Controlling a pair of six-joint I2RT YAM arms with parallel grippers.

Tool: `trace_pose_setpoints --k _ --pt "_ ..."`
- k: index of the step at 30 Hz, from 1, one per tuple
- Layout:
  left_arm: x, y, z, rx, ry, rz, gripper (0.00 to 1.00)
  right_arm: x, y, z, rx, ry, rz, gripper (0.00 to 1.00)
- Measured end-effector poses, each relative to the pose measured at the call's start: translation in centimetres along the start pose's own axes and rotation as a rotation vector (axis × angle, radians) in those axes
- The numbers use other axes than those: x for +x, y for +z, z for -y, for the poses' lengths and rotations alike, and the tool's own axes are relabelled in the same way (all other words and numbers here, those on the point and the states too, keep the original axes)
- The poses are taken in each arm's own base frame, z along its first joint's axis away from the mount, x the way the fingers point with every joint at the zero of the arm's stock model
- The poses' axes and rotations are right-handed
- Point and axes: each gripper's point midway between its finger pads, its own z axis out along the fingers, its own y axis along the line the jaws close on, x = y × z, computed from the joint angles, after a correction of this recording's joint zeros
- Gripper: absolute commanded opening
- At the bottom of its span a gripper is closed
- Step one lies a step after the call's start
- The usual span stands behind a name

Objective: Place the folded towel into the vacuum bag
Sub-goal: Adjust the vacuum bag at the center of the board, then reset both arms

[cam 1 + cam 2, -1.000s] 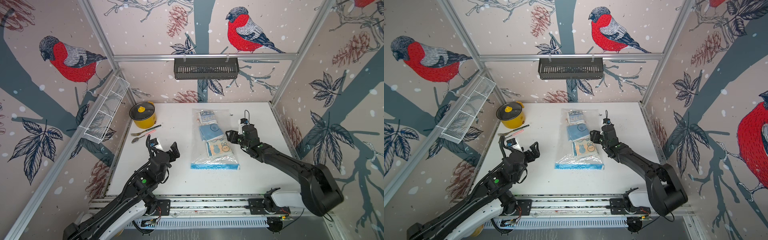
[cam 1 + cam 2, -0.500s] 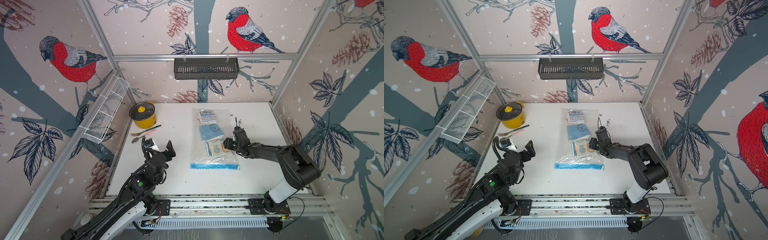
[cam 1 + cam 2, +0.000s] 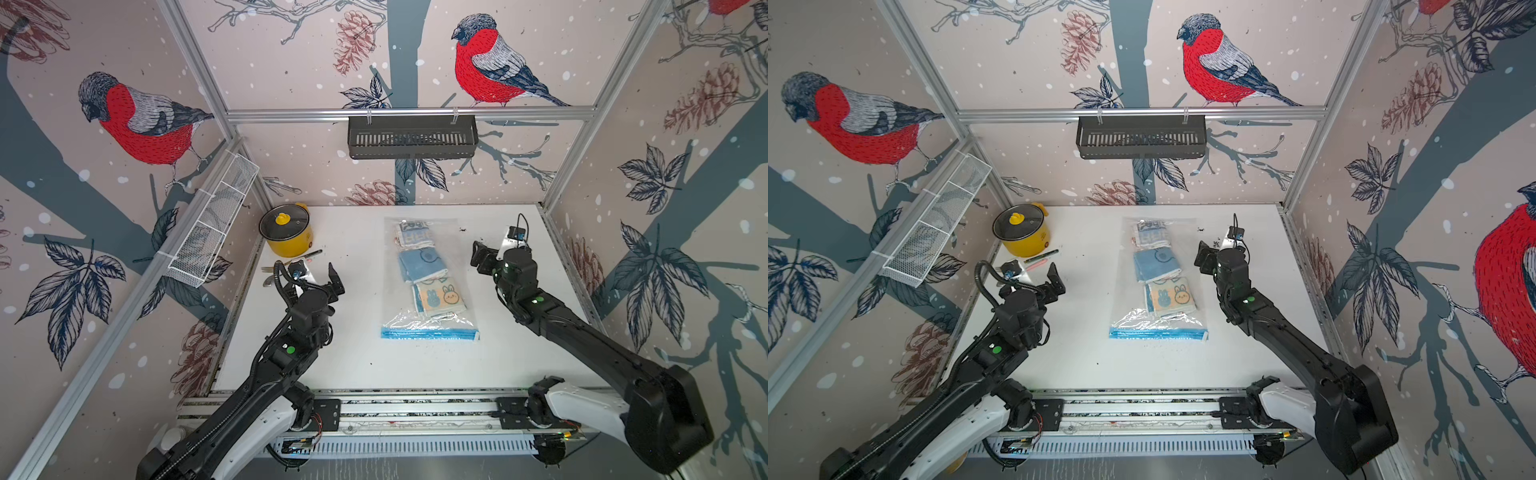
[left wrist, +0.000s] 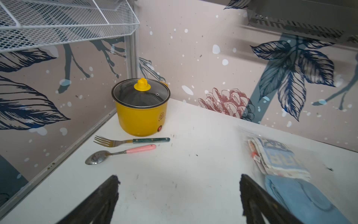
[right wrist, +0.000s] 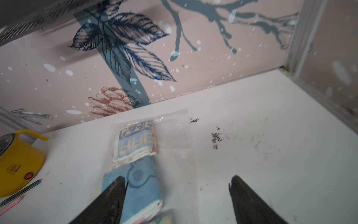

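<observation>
Top views, both: you are seeing vacuum bag [image 3: 428, 322] lying flat on table [image 3: 361, 365], blue zip strip [image 3: 428, 333] facing near edge. Your left claw [image 4: 178, 179] is hanging wide open, empty, well left of bag. Your right claw [image 5: 178, 178] is hovering open, empty, just beside bag's right edge. Inside bag, in row: bunny towel [image 3: 438, 297] nearest, blue towel [image 3: 419, 266], patterned towel [image 3: 413, 237] farthest. Yellow pot [image 3: 286, 230] is standing far left.
</observation>
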Motion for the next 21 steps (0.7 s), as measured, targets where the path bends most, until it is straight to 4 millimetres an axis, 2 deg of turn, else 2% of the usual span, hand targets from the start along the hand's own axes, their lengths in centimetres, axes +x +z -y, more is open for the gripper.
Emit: trace_pose_setpoints --k 4,7,10,13,16,19,21 --pt "-0.2 3.3 -3.2 -0.106 0.000 0.024 0.96 -1.5 -1.3 4.4 0.201 -0.054 0.109 1.00" --pt "0.6 4.7 -5.2 -0.204 0.011 0.015 0.96 -2.0 -2.8 9.0 0.406 -0.040 0.178 0.99" --pt "2.0 5.2 -7.4 -0.315 0.024 0.009 0.96 -1.0 -4.8 14.3 0.599 0.004 0.226 0.99" --pt "4.6 5.2 -9.6 -0.418 0.072 -0.037 0.96 1.2 -7.1 19.0 0.749 0.059 0.253 0.99" --pt "6.5 4.8 -11.0 -0.467 0.100 -0.062 0.96 3.8 -9.0 21.9 0.830 0.108 0.277 0.99" --pt "7.8 4.6 -11.3 -0.453 0.102 -0.059 0.96 5.9 -10.0 23.2 0.854 0.127 0.293 0.99" --pt "8.4 4.9 -11.0 -0.427 0.116 -0.065 0.96 6.4 -10.3 23.5 0.855 0.137 0.309 0.99"
